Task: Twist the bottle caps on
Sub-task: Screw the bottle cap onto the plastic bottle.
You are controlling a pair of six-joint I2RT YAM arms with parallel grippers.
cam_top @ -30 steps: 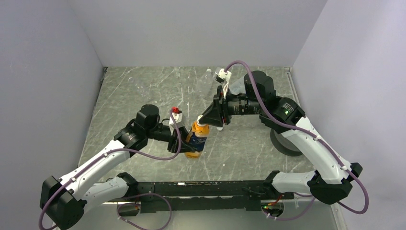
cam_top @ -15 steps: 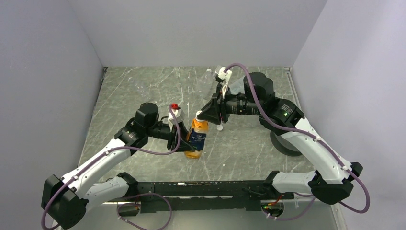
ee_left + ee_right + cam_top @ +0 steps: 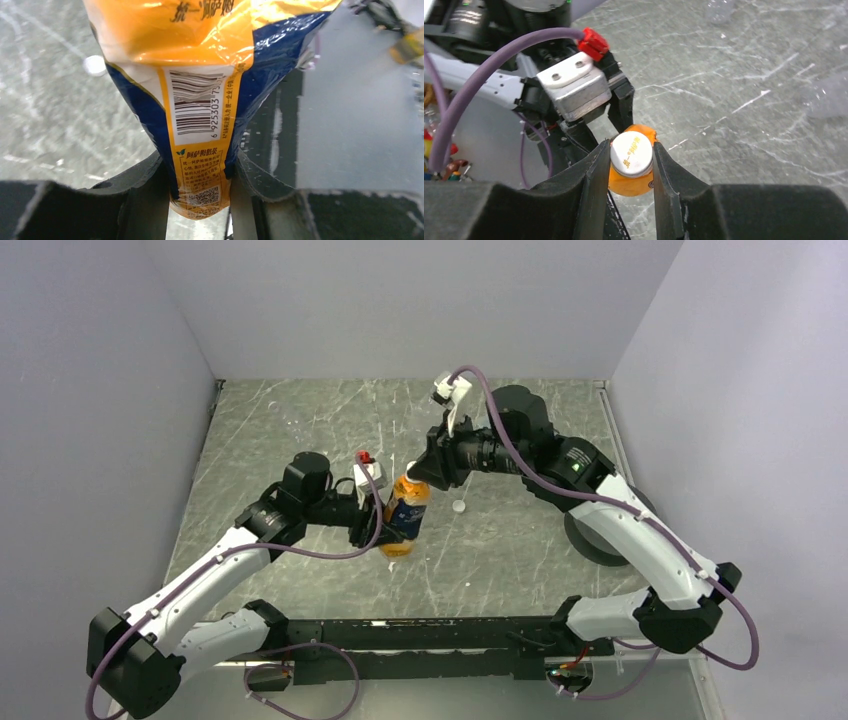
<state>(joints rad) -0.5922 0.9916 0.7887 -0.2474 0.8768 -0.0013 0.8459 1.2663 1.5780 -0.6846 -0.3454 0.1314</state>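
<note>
Left gripper (image 3: 200, 172): closed partway on the orange bottle (image 3: 405, 520). One dark finger (image 3: 145, 185) presses each side of the lower body, over the blue and yellow label (image 3: 200, 115).

Orange bottle: between the left fingers, leaning a little so that its top points towards the right fingers. The barcode faces the left wrist camera. Its base is well clear of the table (image 3: 300, 440).

White cap (image 3: 631, 156): sits on the bottle's neck, squarely between the right fingers, printed top facing the right wrist camera. Orange shows around and under it.

Right gripper (image 3: 418, 472): reaches in from the right and narrows on the white cap – a finger (image 3: 596, 170) touches each side of it, just above the left fingers.

Loose cap (image 3: 458, 506): small and white, flat on the table, apart from both grippers – just beside the right fingers and to the right of the bottle. From the left wrist it shows past the fingers, left of the bottle.

Clear bottles (image 3: 829, 97): faint and blurred on the table, well beyond the right fingers; one lies at the upper edge of the right wrist view, another at its right edge.

Black disc (image 3: 592, 542): on the table under the right arm, well apart from both pairs of fingers.
</note>
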